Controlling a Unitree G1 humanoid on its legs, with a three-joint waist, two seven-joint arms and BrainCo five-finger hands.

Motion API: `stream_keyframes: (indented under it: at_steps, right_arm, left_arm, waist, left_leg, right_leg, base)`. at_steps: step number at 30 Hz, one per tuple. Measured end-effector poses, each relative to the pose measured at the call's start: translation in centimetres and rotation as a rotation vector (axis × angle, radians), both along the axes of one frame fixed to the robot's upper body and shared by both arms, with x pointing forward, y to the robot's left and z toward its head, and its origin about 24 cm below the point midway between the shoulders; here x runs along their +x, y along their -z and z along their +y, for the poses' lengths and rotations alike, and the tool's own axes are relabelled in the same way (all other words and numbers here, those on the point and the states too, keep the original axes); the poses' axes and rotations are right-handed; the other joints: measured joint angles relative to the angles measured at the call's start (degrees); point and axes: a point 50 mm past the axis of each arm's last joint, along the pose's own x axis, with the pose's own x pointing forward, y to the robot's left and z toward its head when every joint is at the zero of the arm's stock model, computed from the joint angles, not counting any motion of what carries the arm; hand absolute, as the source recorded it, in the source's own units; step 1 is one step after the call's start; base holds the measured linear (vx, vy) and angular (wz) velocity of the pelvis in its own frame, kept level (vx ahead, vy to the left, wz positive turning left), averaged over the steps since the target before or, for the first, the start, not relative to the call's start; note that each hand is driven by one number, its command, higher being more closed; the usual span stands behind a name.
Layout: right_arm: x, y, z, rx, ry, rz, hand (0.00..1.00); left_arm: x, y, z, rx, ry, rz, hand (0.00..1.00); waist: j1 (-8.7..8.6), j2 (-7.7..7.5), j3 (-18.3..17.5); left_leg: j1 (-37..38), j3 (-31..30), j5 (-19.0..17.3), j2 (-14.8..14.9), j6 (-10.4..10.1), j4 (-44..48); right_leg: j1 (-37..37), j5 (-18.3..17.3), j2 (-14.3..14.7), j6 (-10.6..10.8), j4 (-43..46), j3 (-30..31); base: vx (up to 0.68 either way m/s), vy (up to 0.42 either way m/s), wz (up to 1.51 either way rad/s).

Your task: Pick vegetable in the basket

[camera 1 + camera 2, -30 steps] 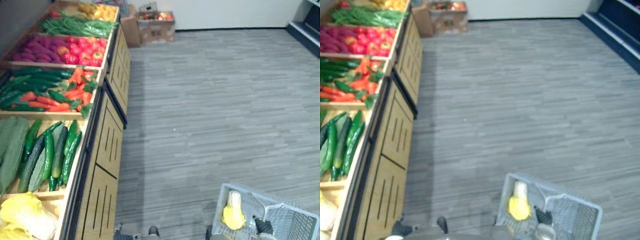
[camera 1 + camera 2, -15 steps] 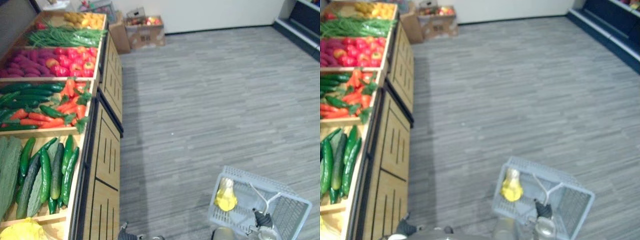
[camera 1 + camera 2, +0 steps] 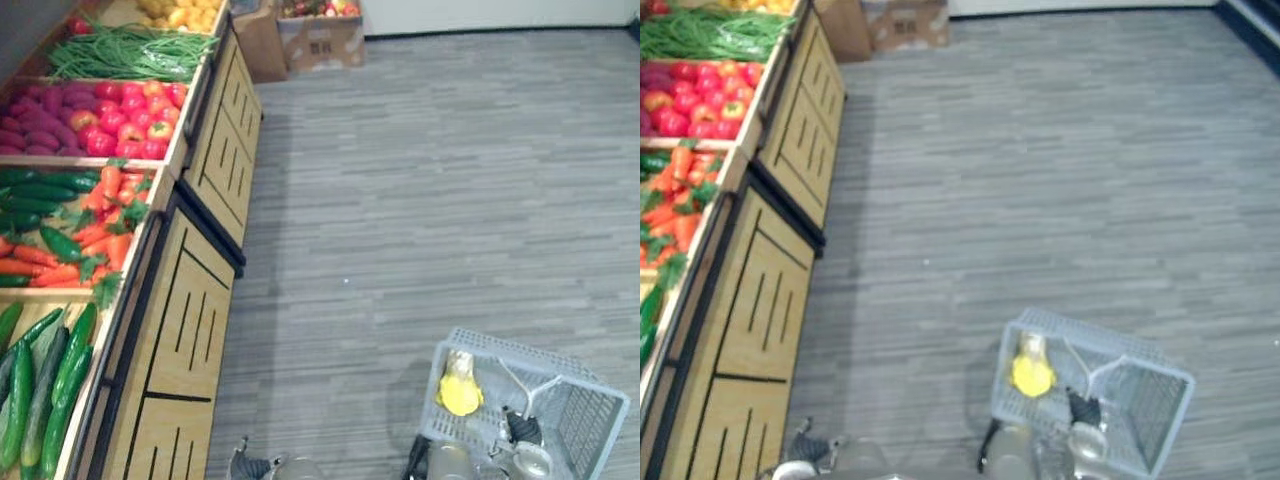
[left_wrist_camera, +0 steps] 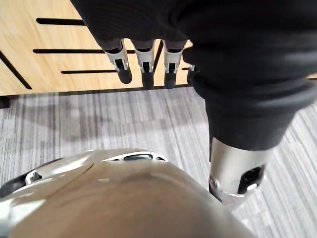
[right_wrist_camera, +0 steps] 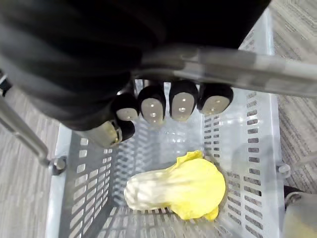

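Note:
A grey plastic basket (image 3: 575, 370) hangs low on the right over the floor. My right hand (image 5: 168, 104) is shut on its metal handle (image 5: 237, 67), fingers curled round the bar. Inside the basket (image 5: 89, 188) lies a yellow and white cabbage (image 5: 183, 188), also seen at its left end (image 3: 460, 390). My left hand (image 4: 143, 64) hangs beside the wooden stand (image 4: 44, 39), fingers relaxed and holding nothing. The stand on the left carries cucumbers (image 3: 50, 380), carrots (image 3: 90, 220), round red produce (image 3: 120, 105) and green beans (image 3: 120, 60).
The stand's slotted wooden side panels (image 3: 190, 320) run along the left. Cardboard boxes (image 3: 320, 35) with produce sit at the far end by the wall. Grey plank floor (image 3: 440, 200) stretches ahead and to the right.
The whole picture has shifted, so the camera has moved along the stand. The basket with the cabbage stays in my right hand; my left hand stays idle.

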Motion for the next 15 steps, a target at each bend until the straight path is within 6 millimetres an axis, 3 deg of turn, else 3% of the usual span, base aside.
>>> stream_keyframes:
  at_steps: [1, 2, 3, 5, 6, 7, 8, 9, 10, 11, 13, 15]
  right_arm:
    - [-0.5, 0.3, -0.1, 0.008, 0.01, 0.029, 1.0]
    - [-0.6, 0.5, 0.1, 0.014, 0.012, 0.042, 1.0]
    - [-0.7, 0.6, 0.3, 0.015, 0.01, 0.05, 1.0]
    - [0.5, 0.3, 1.0, 0.016, -0.007, 0.017, 1.0]
    - [0.5, 0.4, 1.4, 0.021, -0.013, 0.012, 1.0]
    - [0.3, 0.5, 1.6, 0.026, -0.013, 0.015, 1.0]
    - [-0.3, 0.9, 2.7, 0.048, -0.03, 0.036, 1.0]
    - [-0.3, 1.1, 3.8, 0.071, -0.055, 0.034, 1.0]
    - [-0.1, 1.1, 4.4, 0.083, -0.063, 0.027, 1.0]
    - [-0.1, 1.2, 4.6, 0.088, -0.066, 0.027, 1.0]
    - [-0.1, 1.1, 4.6, 0.086, -0.075, 0.027, 1.0]
    - [-0.1, 1.2, 4.6, 0.07, -0.107, 0.032, 1.0]
  left_arm:
    - [0.2, -0.2, 0.2, 0.009, 0.001, -0.013, 0.0]
    - [0.6, -0.3, 0.2, 0.014, 0.004, -0.029, 0.0]
    - [0.7, -0.4, 0.3, 0.019, 0.005, -0.032, 0.0]
    - [0.5, -0.3, 0.3, 0.029, -0.007, -0.028, 0.0]
    - [0.2, -0.2, 0.2, 0.028, -0.015, -0.021, 0.0]
    - [-0.1, -0.2, 0.2, 0.028, -0.025, -0.013, 0.0]
    - [-0.5, -0.2, 0.8, 0.039, -0.04, 0.003, 0.0]
    - [0.0, -0.5, 1.3, 0.063, -0.036, -0.015, 0.0]
    - [0.0, -0.6, 1.6, 0.074, -0.026, -0.021, 0.0]
    - [-0.1, -0.6, 1.7, 0.078, -0.024, -0.017, 0.0]
    - [-0.8, -0.5, 2.0, 0.088, -0.013, 0.006, 0.0]
    - [-1.4, -0.3, 2.3, 0.092, -0.003, 0.037, 0.0]
  waist:
    - [0.09, -0.5, 0.4]
    - [1.18, -1.08, 0.6]
    - [1.96, -1.35, 0.5]
    - [3.14, -1.55, 0.5]
    - [3.26, -1.52, 0.5]
    - [3.48, -1.95, 0.4]
    - [3.64, -3.45, -0.3]
    - [3.09, -4.49, -0.8]
    - [3.47, -4.56, -0.9]
    - [3.79, -4.58, -0.9]
    - [4.59, -5.17, -1.5]
    - [4.49, -6.14, -2.8]
  left_leg:
    - [-2.5, 0.9, -6.6, -1.9, 3.8, 3.1]
    - [-5.4, 3.8, -10.0, -4.7, 4.9, 1.3]
    - [-6.9, 5.3, -10.9, -6.0, 5.1, -1.4]
    - [-10.6, 7.1, -8.1, -9.6, 5.2, -18.2]
    - [-10.8, 6.9, -1.4, -10.1, 5.8, -28.7]
    - [-10.8, 7.0, 3.4, -10.1, 6.0, -30.4]
    - [-10.0, 8.2, 4.3, -11.9, 9.6, -30.5]
    - [-10.7, 9.0, 2.6, -12.0, 10.4, -29.4]
    - [-11.1, 9.5, 0.9, -11.1, 10.9, -26.7]
    - [-11.1, 10.0, 0.0, -10.5, 11.5, -25.0]
    - [-10.4, 9.9, -0.8, -9.6, 12.3, -19.7]
    - [-7.0, 9.6, -1.0, -11.3, 12.2, -23.0]
  right_leg:
    - [3.5, -0.3, 0.0, 0.4, -2.7, -0.9]
    - [6.8, -0.2, -0.1, 0.4, -5.5, -1.5]
    - [7.5, -0.1, -0.5, 0.6, -5.9, -1.6]
    - [9.1, 0.4, -1.9, 1.7, -5.6, -1.7]
    - [10.9, -0.1, -2.1, 3.1, -5.8, -1.5]
    - [11.8, -0.5, -2.6, 4.3, -5.9, -0.9]
    - [12.9, -0.4, -4.0, 5.4, -6.4, 0.1]
    - [12.3, 2.2, -4.6, 4.7, -6.9, 0.4]
    - [12.0, 5.2, -4.2, 4.6, -7.6, 1.8]
    - [12.2, 7.1, -4.2, 5.0, -8.0, 3.1]
    - [12.8, 14.4, -4.7, 5.3, -8.0, 7.1]
    - [10.3, 17.7, -6.1, 5.6, -2.1, 10.1]
  base:
    - [0.35, -0.012, 0.75]
    - [0.32, 0.039, 0.43]
    - [0.3, 0.116, -0.02]
    - [0.34, 0.208, -0.4]
    - [0.4, 0.251, -0.48]
    - [0.5, 0.284, -0.45]
    - [0.45, 0.2, -0.25]
    - [0.46, 0.191, -0.29]
    - [0.36, 0.151, -0.3]
    - [0.39, 0.18, -0.43]
    - [0.35, 0.147, -0.47]
    - [0.29, 0.156, -0.32]
